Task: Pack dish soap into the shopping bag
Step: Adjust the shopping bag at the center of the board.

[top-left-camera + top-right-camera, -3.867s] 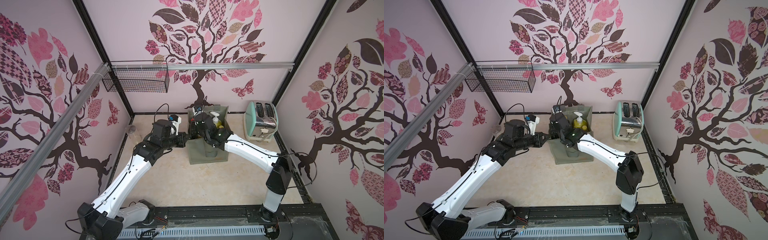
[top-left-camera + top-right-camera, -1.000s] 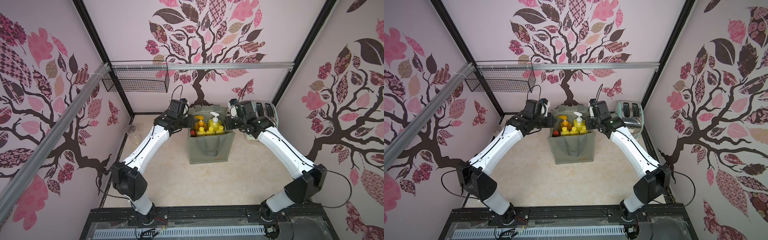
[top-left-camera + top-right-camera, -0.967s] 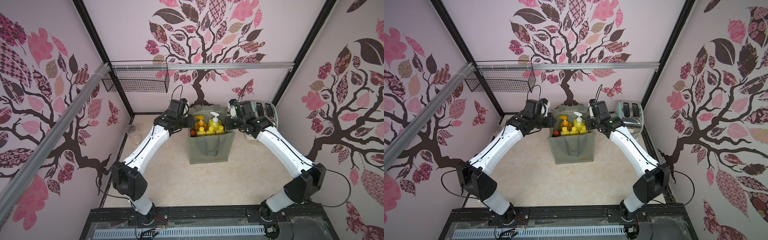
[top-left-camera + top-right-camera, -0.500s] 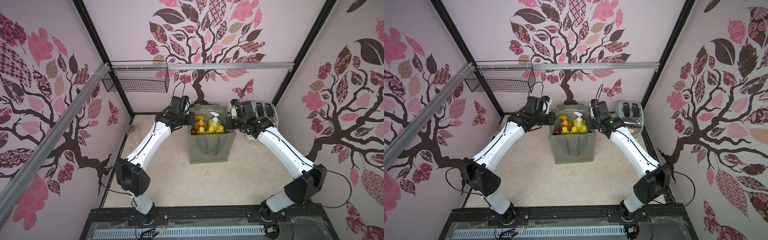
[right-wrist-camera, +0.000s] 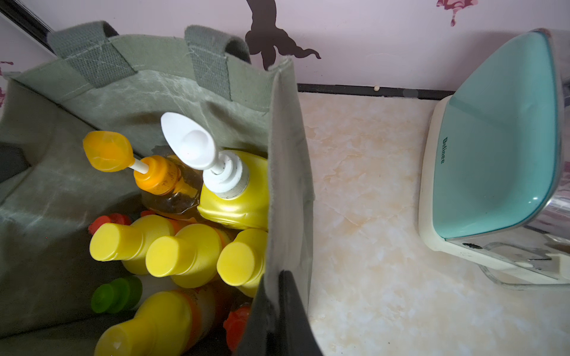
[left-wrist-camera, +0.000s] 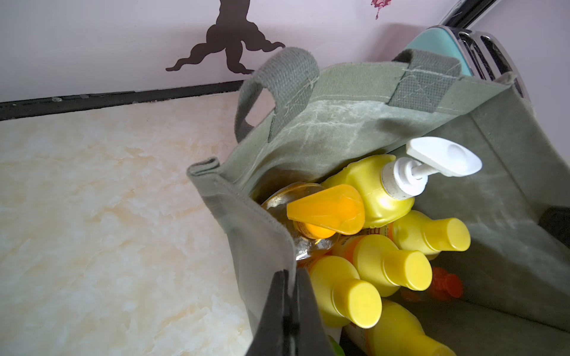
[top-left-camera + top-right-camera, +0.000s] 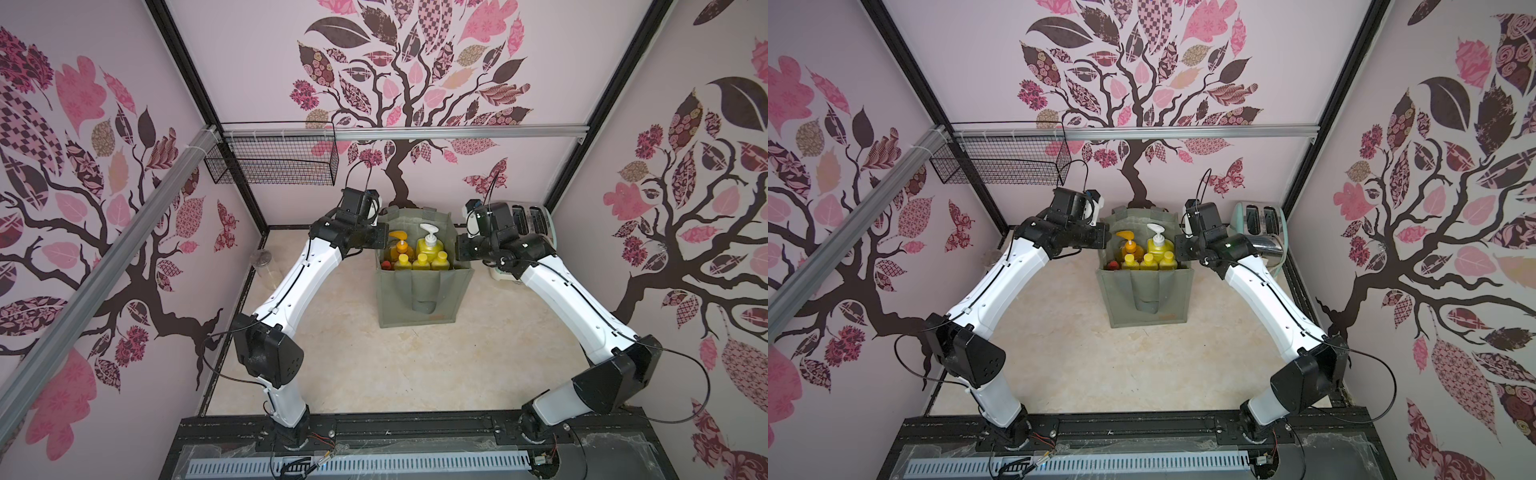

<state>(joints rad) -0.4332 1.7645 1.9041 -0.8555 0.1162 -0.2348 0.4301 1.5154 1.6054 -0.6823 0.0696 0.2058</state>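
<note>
The grey-green shopping bag (image 7: 424,291) (image 7: 1146,295) stands upright near the back wall. Inside it is the dish soap: an orange pump bottle (image 7: 401,245) (image 5: 163,178), a yellow pump bottle (image 7: 430,245) (image 6: 370,188), several small yellow-capped bottles (image 6: 385,265) (image 5: 182,252), a green cap (image 5: 115,294) and red caps (image 5: 108,220). My left gripper (image 7: 380,239) (image 6: 288,274) is shut on the bag's left side wall at the rim. My right gripper (image 7: 457,251) (image 5: 279,274) is shut on the right side wall at the rim.
A teal toaster (image 7: 528,216) (image 5: 493,154) stands just right of the bag, behind my right wrist. A black wire basket (image 7: 274,160) hangs on the back wall at the left. A clear glass jar (image 7: 264,264) sits by the left wall.
Both grippers have closed on the bag's side walls within the last second. The left arm's elbow has shifted slightly. The bag stands where it was.
</note>
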